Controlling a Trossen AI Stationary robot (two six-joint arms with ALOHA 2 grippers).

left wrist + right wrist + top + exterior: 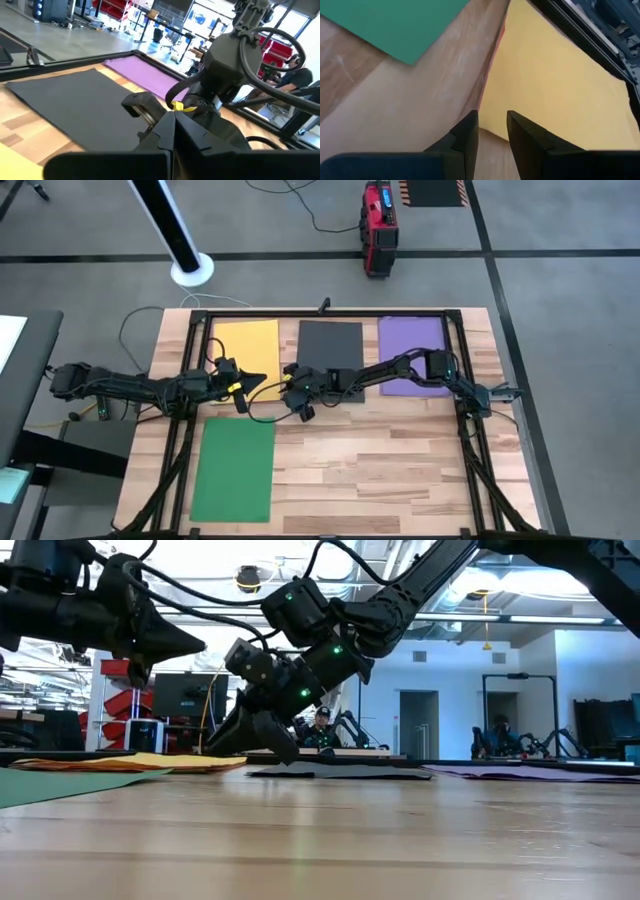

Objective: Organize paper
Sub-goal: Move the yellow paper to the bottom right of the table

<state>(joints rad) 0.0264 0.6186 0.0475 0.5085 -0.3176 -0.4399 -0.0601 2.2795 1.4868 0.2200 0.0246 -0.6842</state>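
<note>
Right pincer [297, 402] spread, low at bench [400, 470] near yellow sheet [247, 345] corner. Left pincer [258, 381] pressed together, empty. Next: prob. pinch yellow edge, slide w/o creasing.

My right arm covers the near edge of the dark grey sheet [330, 345] and part of the purple sheet [412, 352]. Only a thin reddish sliver of a sheet [492, 60] shows under the yellow sheet [555, 90]; its full colour and extent stay hidden from me.
</note>
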